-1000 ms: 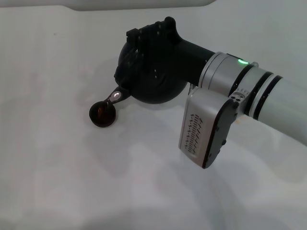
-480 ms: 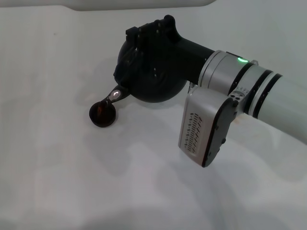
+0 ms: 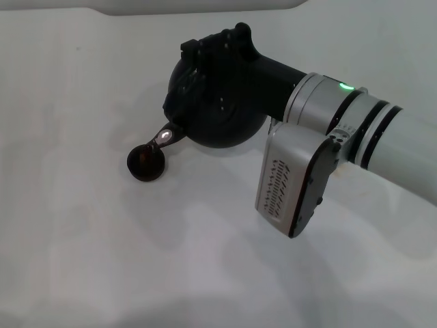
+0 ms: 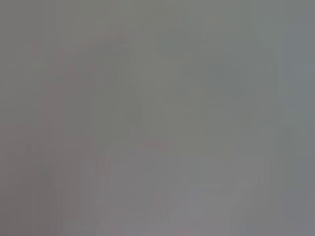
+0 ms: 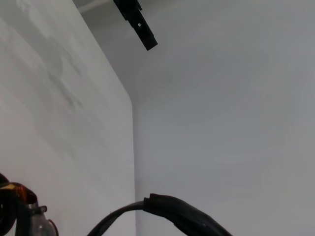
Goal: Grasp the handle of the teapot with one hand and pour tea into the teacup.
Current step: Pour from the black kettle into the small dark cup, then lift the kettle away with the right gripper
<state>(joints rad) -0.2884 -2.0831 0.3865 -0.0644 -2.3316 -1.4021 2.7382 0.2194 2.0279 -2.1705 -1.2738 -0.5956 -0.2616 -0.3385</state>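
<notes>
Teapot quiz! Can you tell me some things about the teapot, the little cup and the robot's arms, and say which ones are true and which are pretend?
1. The teapot is tipped with its spout over the teacup. True.
2. The right gripper is up at the teapot's top. True.
3. The teacup is bigger than the teapot. False: it is far smaller.
4. The left gripper holds the teacup. False: no left gripper shows; the cup sits alone on the white table.
5. The teacup has a handle. False: none shows.
</notes>
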